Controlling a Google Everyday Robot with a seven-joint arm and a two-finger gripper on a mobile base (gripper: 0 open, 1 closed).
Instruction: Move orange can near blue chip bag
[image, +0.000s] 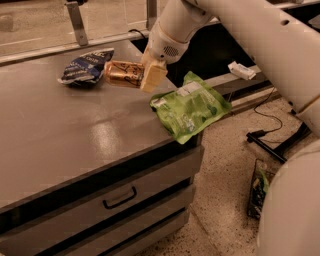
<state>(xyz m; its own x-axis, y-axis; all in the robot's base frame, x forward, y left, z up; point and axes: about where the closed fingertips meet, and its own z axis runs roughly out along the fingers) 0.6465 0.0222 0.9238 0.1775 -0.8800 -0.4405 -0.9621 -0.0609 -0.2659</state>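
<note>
The orange can (121, 73) lies sideways in my gripper (146, 75), golden-orange with dark lettering. The gripper is shut on its right end and holds it just over the grey countertop (75, 135). The can's left end is right beside the blue chip bag (86, 66), a dark navy foil bag with white lettering at the back left of the counter. My white arm (240, 35) comes in from the upper right.
A bright green bag (191, 106) lies at the counter's right edge, partly overhanging. A metal post (76, 22) and a rail stand behind the counter. Drawers (120, 197) are below. A cable and a small basket (259, 192) are on the floor at right.
</note>
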